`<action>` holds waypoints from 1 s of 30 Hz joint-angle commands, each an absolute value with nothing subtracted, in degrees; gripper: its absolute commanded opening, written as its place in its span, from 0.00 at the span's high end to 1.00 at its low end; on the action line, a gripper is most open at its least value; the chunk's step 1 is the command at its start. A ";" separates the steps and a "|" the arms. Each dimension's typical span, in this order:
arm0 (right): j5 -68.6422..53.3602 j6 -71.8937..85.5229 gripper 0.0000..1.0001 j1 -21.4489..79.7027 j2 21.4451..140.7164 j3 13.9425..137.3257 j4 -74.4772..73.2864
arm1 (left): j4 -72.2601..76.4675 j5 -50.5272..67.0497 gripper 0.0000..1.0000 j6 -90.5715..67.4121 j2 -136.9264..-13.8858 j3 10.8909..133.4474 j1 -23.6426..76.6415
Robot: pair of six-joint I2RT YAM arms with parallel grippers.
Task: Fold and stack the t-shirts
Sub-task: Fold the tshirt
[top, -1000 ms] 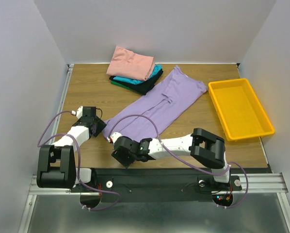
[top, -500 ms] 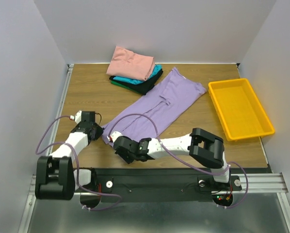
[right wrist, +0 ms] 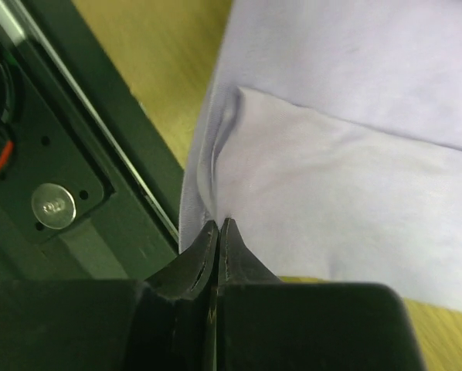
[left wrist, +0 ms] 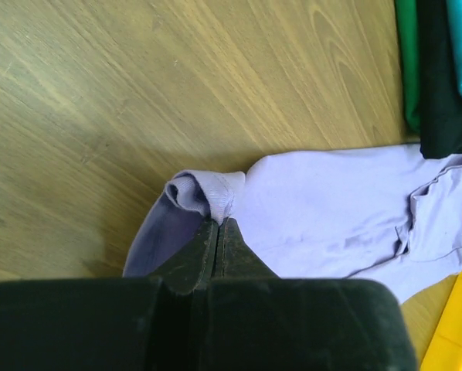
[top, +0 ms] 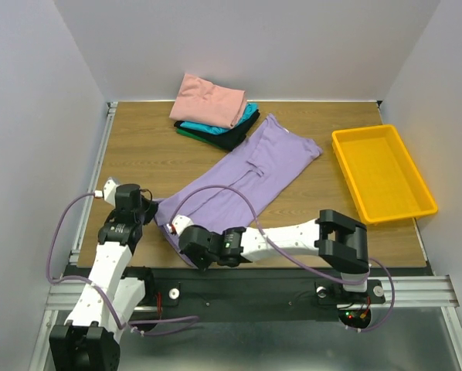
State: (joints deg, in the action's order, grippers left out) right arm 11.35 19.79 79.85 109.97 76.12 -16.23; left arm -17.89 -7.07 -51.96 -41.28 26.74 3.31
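The right gripper [right wrist: 218, 226] has its jaws closed, pinching the near hem corner of the light purple t-shirt [top: 239, 182] at the near edge of the table [top: 138, 147], next to the black mounting rail [right wrist: 76, 178]. The left gripper [left wrist: 218, 224] has its jaws closed on the opposite hem corner, where the cloth bunches into a small roll.

The shirt lies flat with shallow creases. It runs diagonally from both grippers toward the far right and ends near the yellow tray [top: 382, 171]. Its far left edge meets the black shirt [top: 232, 137] of the folded stack. The stack sits at the far edge of the table, with the salmon-pink shirt [top: 209, 99] on top and the teal shirt [top: 245, 116] and green shirt [top: 186, 133] beneath.
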 commanded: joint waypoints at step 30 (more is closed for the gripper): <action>18.64 19.95 0.99 52.04 92.55 67.32 -19.07 | -3.95 -4.31 1.00 -53.00 -85.51 63.10 21.97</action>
